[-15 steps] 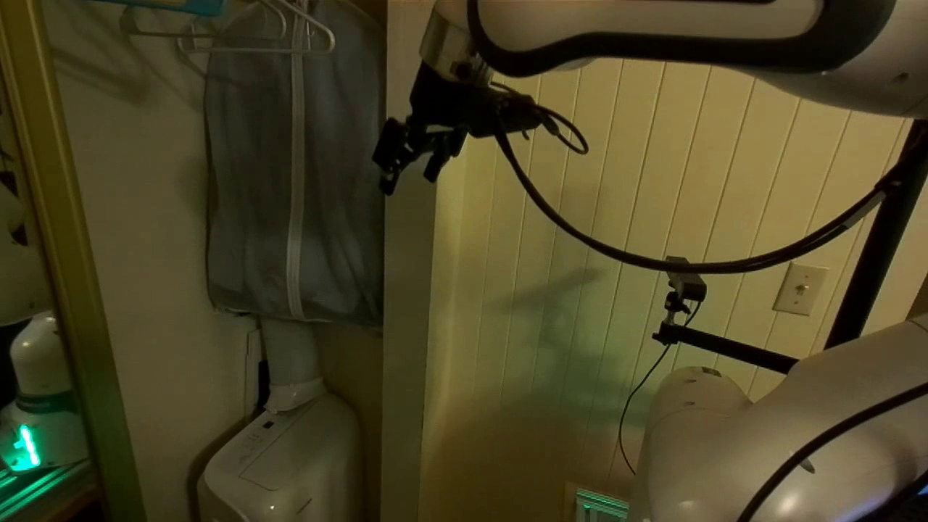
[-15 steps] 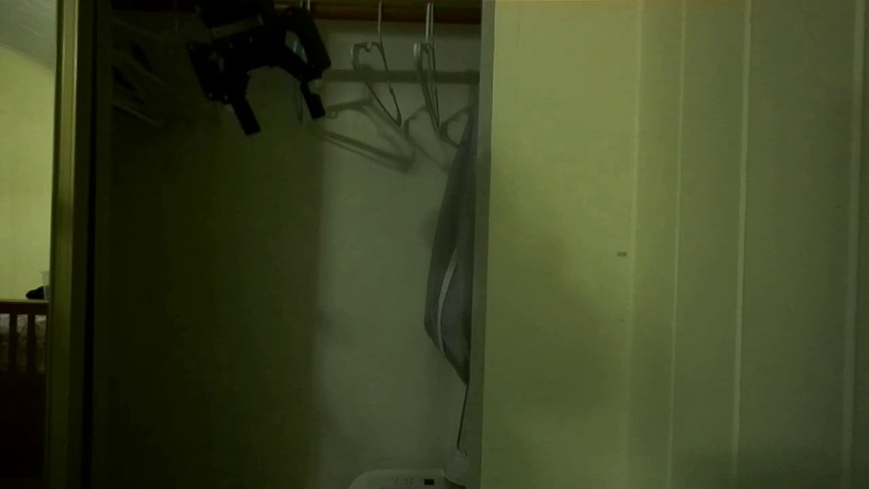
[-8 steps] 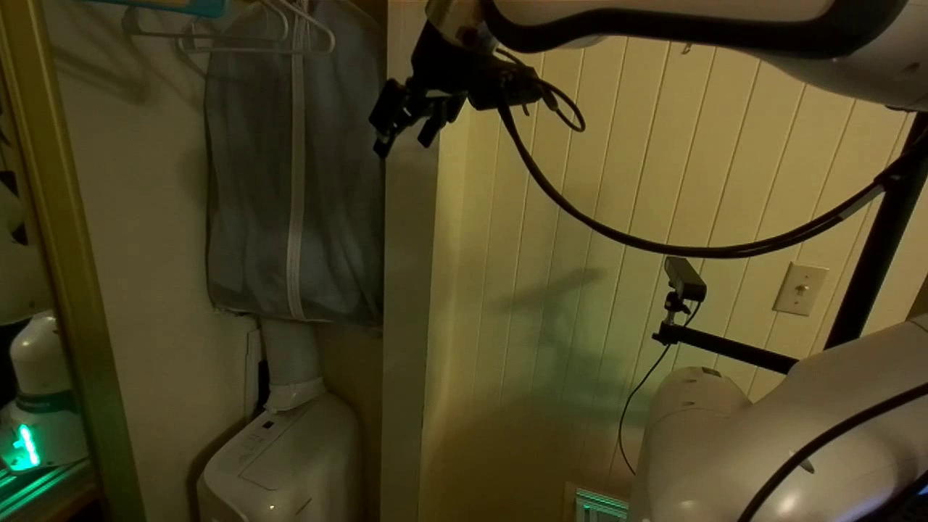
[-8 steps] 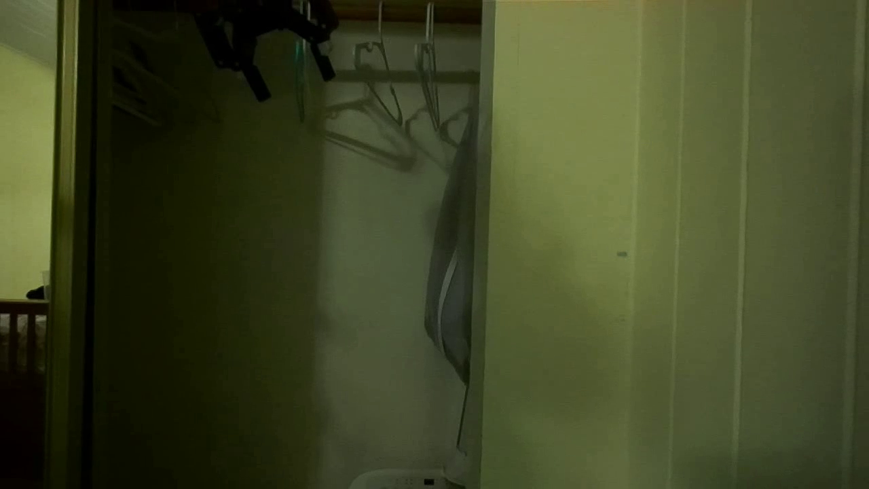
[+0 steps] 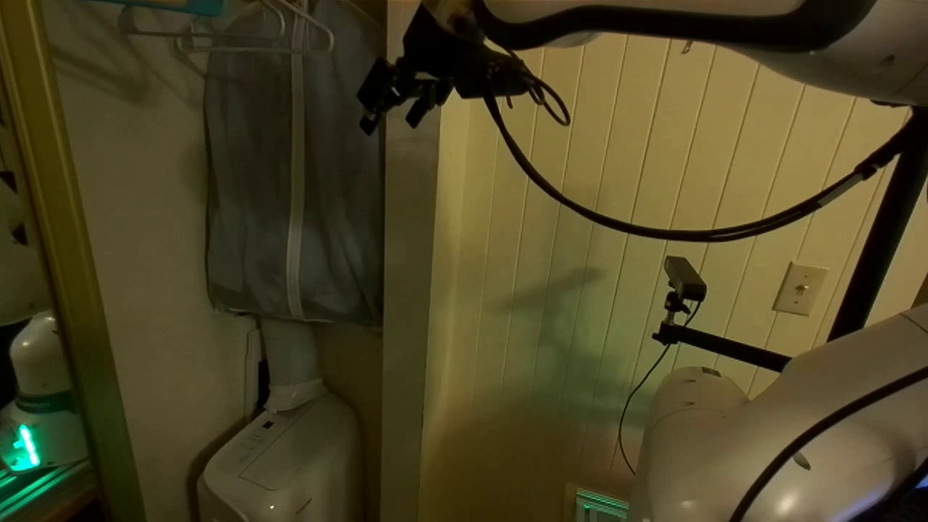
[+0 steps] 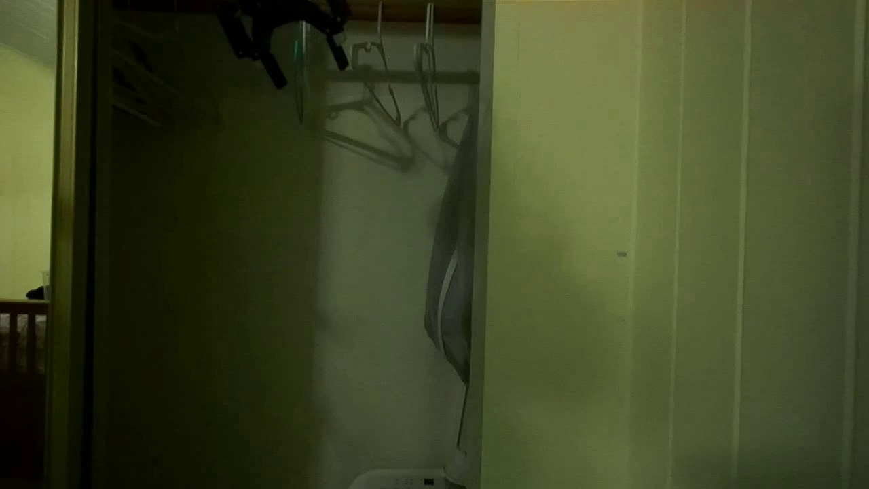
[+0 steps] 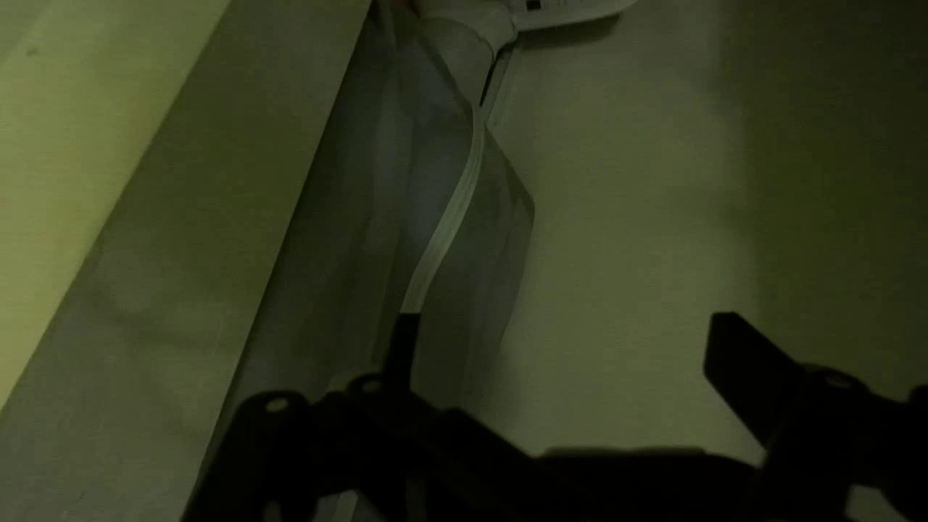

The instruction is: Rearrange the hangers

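Several to sort: hangers (image 5: 255,51) high at the left in an exterior view, on the near side of the bag (image 5: 254,181) and overlapping it. Hung from above, so probably free to swing at a touch — good reason for a slow approach. Holding nothing in the gripper (image 5: 391,122), with fingers (image 7: 747,370) spread well apart and aimed downward, to the right of the hangers there. Spread that way, presumably, to pass either side of a hanger before pinching. Placed high, too, likely to match hanger height; judged as the approach, with none grasped yet. In the wrist view, just bag and wall (image 7: 623,290) between the fingers. Too dark up top to tell how near to any hanger. Hung almost together, a pair (image 6: 432,75) just left of the bag in an exterior view — apt to slide as one unless singled out with care.
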Tool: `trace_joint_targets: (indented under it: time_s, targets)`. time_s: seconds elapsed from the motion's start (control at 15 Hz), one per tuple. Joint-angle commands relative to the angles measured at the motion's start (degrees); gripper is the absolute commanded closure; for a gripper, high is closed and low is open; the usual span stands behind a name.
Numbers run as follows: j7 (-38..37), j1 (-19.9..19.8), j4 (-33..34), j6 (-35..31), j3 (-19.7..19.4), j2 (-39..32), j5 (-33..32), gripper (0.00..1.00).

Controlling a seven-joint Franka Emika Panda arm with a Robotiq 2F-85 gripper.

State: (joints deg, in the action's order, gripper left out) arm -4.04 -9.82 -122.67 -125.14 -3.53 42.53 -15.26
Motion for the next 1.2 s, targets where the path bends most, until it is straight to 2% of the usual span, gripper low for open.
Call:
trace_joint_targets:
  time_s: [0.0,0.2,0.53,1.13]
  targets:
    - [1.6,1.0,6.9,-5.0,-2.8,-5.3,2.4,0.00]
    - [3.8,2.3,11.7,-7.0,-4.7,-8.3,4.4,0.00]
    - [11.8,7.4,19.6,-7.3,-6.8,-12.8,10.7,0.00]
    - [14.2,8.1,31.9,-11.1,-6.5,-24.8,12.5,0.00]
